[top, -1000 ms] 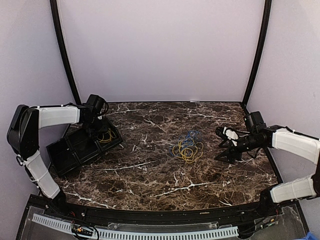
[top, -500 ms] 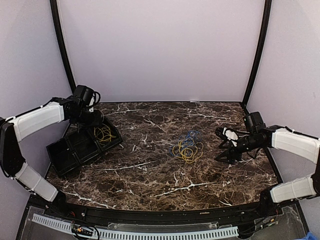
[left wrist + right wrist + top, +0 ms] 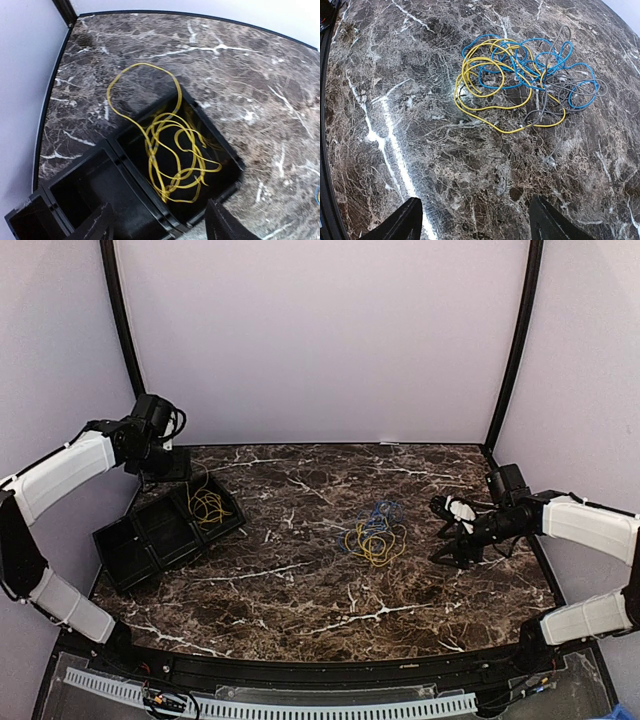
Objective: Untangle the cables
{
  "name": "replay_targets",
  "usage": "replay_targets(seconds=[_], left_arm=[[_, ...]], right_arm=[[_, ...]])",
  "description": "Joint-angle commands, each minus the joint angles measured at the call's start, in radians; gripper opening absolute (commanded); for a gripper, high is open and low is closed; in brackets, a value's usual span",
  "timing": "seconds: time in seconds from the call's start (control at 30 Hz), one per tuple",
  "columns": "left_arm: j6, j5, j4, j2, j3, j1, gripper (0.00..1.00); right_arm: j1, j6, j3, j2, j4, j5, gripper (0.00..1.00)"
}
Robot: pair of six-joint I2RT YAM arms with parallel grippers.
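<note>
Marble table [image 3: 300,580] carries everything. At nine o'clock on it in the top view sits the black tray [image 3: 130,545] with its row of compartments. Near the centre, a little toward three o'clock, lies the tangle of cables [image 3: 375,535], flat on the stone.

From my right gripper [image 3: 445,532] the tangle is at nine o'clock and near. From my left gripper [image 3: 161,222] it is at about four o'clock and well apart, but I judge the left arm is the one for the next reach, to the yellow cable at the tray.

In the right wrist view the heap lies ahead of my fingers, at twelve to one o'clock, and its long axis runs from nine to three. The yellow loops [image 3: 485,107] are at the nine end, the blue loops [image 3: 540,62] over the middle, and a grey strand [image 3: 555,135] at the three end. The yellow loops look freest, so I think there is the place to pinch.

One separate yellow cable [image 3: 170,150] lies in the tray's end compartment, the one nearest the table centre. In the left wrist view one loop of it goes over the rim onto the table at eleven o'clock.

My right jaws are spread wide and hold nothing, apart from the tangle. My left jaws are also wide apart and empty, above the tray. I see no contact with it or with the cable.
</note>
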Motion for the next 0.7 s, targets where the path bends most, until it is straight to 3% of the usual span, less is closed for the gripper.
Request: replay_targets(seconds=[0.0, 0.23, 0.67], left_arm=[[-0.017, -0.004, 0.105, 0.111, 0.015, 0.123, 0.64], [-0.052, 0.159, 0.211, 0.304, 0.103, 0.214, 0.59], [-0.127, 0.235, 0.36, 0.361, 0.098, 0.28, 0.4]], right_arm=[[0.001, -0.008, 0.028, -0.017, 0.01, -0.009, 0.75], [0.001, -0.008, 0.026, -0.022, 0.01, -0.006, 0.75], [0.001, -0.012, 0.028, 0.011, 0.01, 0.0, 0.75]])
